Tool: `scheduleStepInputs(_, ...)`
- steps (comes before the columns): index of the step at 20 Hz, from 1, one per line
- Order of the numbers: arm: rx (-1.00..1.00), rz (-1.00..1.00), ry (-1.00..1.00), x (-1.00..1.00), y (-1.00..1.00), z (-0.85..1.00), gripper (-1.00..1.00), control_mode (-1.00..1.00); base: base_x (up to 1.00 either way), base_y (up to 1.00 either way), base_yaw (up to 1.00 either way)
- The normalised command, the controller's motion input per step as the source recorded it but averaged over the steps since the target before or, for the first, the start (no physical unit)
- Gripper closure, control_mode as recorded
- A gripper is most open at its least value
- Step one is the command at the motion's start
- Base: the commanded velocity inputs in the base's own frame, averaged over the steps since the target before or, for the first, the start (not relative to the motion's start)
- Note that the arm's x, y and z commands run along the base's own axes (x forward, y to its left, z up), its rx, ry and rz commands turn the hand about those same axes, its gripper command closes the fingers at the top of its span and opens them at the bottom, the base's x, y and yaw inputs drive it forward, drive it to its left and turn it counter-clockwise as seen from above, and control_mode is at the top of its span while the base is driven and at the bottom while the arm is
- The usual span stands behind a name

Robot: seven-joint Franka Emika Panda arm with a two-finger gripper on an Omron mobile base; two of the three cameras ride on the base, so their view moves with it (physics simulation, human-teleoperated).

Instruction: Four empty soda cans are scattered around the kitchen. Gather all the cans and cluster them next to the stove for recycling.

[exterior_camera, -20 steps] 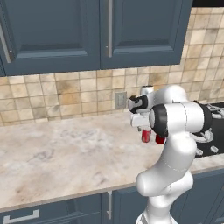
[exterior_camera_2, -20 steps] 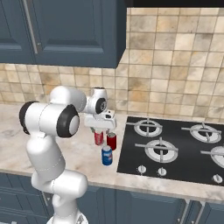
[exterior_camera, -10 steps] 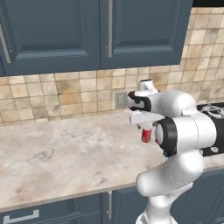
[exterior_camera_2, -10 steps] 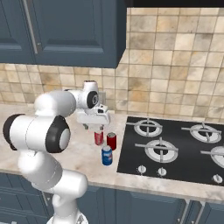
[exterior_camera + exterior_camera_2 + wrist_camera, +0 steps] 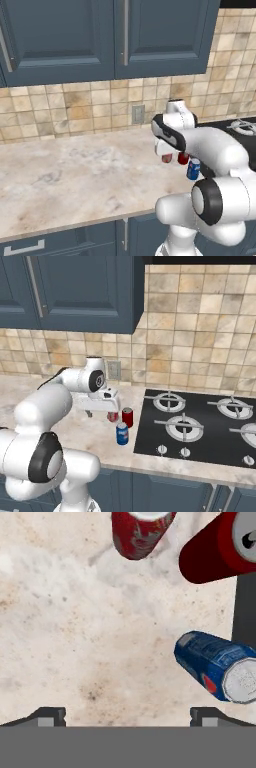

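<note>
Three cans stand close together on the marble counter, just left of the stove [image 5: 210, 428]. Two are red cans [image 5: 127, 417] [image 5: 113, 416] and one is a blue can [image 5: 122, 433] nearer the front edge. The same group appears as red [image 5: 166, 158], red [image 5: 183, 158] and blue [image 5: 193, 169]. My gripper [image 5: 103, 412] hangs open just left of and above them, with nothing between its fingers. Looking down from the hand, my gripper [image 5: 127, 717] frames bare counter, the blue can [image 5: 215, 664] lies right and the red cans [image 5: 140, 532] [image 5: 215, 552] sit at the top.
The black stove edge [image 5: 245, 607] runs right beside the cans. Blue wall cabinets [image 5: 115, 35] hang over a tiled backsplash with a wall socket [image 5: 138, 113]. The marble counter [image 5: 65, 175] stretches far to the left.
The jaws have stayed open. The hand has drifted slightly left and lower, away from the red cans, and the arm's elbow has swung down toward the cameras.
</note>
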Motion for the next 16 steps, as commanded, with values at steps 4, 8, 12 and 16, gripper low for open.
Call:
scheduleStepInputs(4,0.00,0.00,0.00,-0.89,0.09,0.46,-1.00,-1.00,0.00,0.00,0.00)
scheduleStepInputs(8,0.00,0.00,0.00,-0.39,0.04,0.01,-1.00,-1.00,0.00,0.00,0.00)
scheduleStepInputs(12,0.00,0.00,0.00,0.00,0.00,0.00,-1.00,-1.00,0.00,0.00,0.00)
scheduleStepInputs(16,0.00,0.00,-0.01,-0.13,0.00,0.00,-1.00,-1.00,0.00,0.00,0.00)
